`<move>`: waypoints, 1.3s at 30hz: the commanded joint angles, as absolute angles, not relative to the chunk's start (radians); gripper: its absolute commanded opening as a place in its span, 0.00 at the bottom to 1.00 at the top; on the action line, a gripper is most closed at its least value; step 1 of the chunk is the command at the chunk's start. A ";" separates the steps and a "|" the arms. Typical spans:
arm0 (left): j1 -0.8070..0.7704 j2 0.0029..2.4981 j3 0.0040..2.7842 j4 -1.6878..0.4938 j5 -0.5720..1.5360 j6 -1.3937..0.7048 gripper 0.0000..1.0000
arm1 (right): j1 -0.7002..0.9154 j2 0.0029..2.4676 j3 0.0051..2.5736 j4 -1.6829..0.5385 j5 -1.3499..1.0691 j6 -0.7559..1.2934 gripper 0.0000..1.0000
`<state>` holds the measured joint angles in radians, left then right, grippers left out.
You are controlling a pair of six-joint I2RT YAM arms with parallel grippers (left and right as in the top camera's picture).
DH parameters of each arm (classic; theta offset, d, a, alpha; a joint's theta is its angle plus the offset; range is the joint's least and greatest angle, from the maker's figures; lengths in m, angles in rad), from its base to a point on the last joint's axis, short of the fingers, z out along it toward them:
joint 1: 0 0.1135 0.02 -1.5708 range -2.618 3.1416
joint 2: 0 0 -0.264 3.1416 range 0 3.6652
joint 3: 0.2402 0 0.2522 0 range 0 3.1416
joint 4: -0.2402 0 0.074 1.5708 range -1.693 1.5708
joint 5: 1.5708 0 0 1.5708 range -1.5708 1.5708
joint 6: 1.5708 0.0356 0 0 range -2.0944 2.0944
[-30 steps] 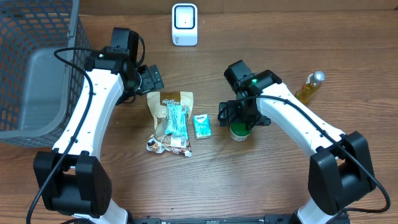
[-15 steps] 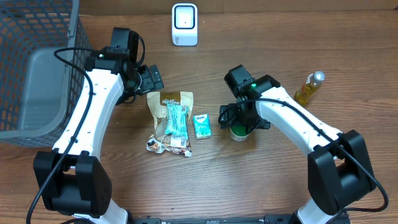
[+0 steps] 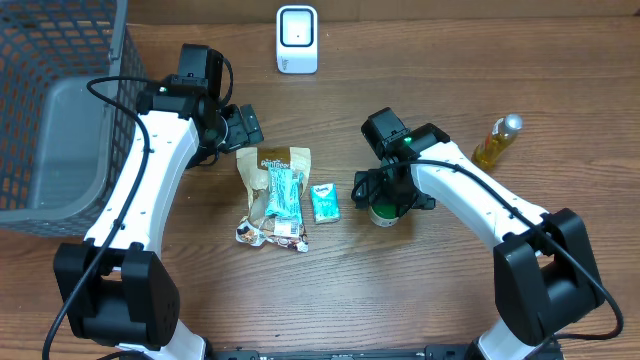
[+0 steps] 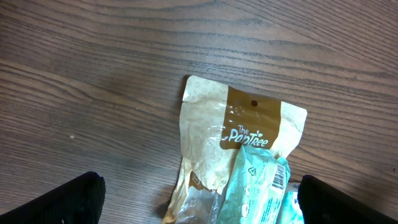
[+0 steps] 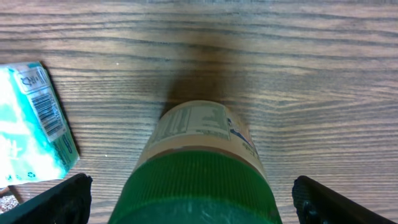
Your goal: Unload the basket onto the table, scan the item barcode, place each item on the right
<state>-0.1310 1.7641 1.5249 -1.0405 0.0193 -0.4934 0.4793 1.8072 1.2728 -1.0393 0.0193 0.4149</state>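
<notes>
A jar with a green ribbed lid (image 5: 199, 183) and a cream label stands upright on the wooden table; it also shows under the arm as the green-lidded jar (image 3: 385, 213). My right gripper (image 5: 189, 202) hangs open right over that lid, one finger on each side, not touching it. A white barcode scanner (image 3: 297, 39) stands at the back edge. My left gripper (image 4: 199, 199) is open above the top of a cream and brown snack pouch (image 4: 233, 134), with a teal packet (image 4: 258, 186) lying across it. A small teal pack (image 5: 31, 121) with a barcode lies left of the jar.
An empty grey mesh basket (image 3: 60, 60) fills the left side. A yellow bottle (image 3: 498, 139) stands at the right. The snack pile (image 3: 275, 195) and small teal pack (image 3: 324, 202) sit between the two arms.
The right arm has crept slightly forward and down over the green-lidded jar. The left arm has stayed still.
</notes>
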 commanded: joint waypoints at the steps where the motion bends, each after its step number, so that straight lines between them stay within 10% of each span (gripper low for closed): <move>1: -0.131 1.766 1.540 -1.039 0.019 -0.482 1.00 | 0.481 1.794 1.267 -1.035 0.036 0.423 1.00; 39: -0.131 1.766 1.540 -1.039 0.019 -0.482 1.00 | 0.481 1.794 1.267 -1.046 0.068 0.476 1.00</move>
<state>-0.1310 1.7641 1.5246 -1.0405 0.0193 -0.4934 0.4793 1.8072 1.2728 -1.0473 0.0563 0.4496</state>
